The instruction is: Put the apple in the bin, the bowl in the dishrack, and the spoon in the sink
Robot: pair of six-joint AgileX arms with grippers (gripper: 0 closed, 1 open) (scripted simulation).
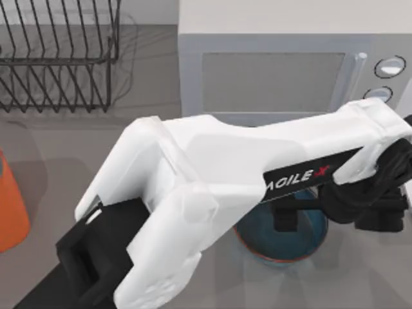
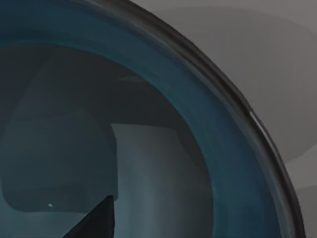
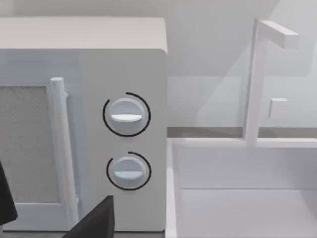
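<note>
The blue-teal bowl with its reddish-brown rim sits in front of the microwave, mostly under my left arm. My left gripper reaches down into it, one black finger inside the rim. The left wrist view looks closely at the bowl's glazed inner wall, with one dark fingertip at the edge. The black wire dishrack stands at the back left. The orange bin is at the left edge. The white sink lies to the right of the microwave. My right gripper is open and faces the microwave. Apple and spoon are out of view.
The white microwave stands at the back, with two round knobs and a door handle. A white faucet rises behind the sink. My left arm's white body spans the table from the front left to the right.
</note>
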